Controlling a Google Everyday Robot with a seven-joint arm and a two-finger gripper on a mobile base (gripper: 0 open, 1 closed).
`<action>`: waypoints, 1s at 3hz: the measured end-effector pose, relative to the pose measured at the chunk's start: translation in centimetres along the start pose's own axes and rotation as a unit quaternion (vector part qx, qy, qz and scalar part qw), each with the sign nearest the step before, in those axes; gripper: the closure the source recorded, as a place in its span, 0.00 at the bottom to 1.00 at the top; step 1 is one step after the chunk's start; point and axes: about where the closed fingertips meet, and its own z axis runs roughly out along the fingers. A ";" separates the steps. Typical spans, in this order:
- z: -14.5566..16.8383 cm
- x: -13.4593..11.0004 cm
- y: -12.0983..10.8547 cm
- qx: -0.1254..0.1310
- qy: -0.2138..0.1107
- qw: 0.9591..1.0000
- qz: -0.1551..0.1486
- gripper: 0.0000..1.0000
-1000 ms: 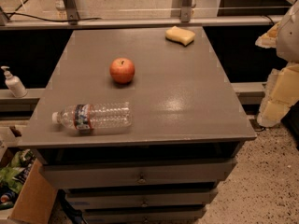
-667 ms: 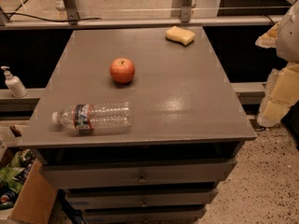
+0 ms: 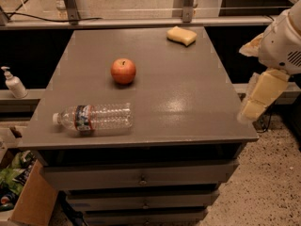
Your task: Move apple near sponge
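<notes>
The red-orange apple (image 3: pixel 123 71) sits upright on the grey table (image 3: pixel 188 102), left of centre. The pale yellow sponge (image 3: pixel 181 36) lies near the table's far edge, right of centre, well apart from the apple. My gripper (image 3: pixel 258 98), with cream-coloured pads, hangs off the table's right edge, beside its middle-to-front part. It is far from both the apple and the sponge and holds nothing that I can see.
A clear plastic water bottle (image 3: pixel 94 118) lies on its side near the table's front left. Drawers (image 3: pixel 141 178) sit under the tabletop. A soap dispenser (image 3: pixel 13 83) stands on a ledge at the left. A cardboard box (image 3: pixel 28 206) is on the floor at the lower left.
My gripper and arm have shifted a little to the left, toward the table's right edge. The apple, sponge and bottle have not moved.
</notes>
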 end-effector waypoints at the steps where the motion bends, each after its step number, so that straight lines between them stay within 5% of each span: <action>1: 2.6 -1.5 -1.4 -0.014 -0.046 0.999 -0.007 0.00; 3: 6.5 -6.2 -2.7 -0.044 -0.135 0.989 -0.041 0.00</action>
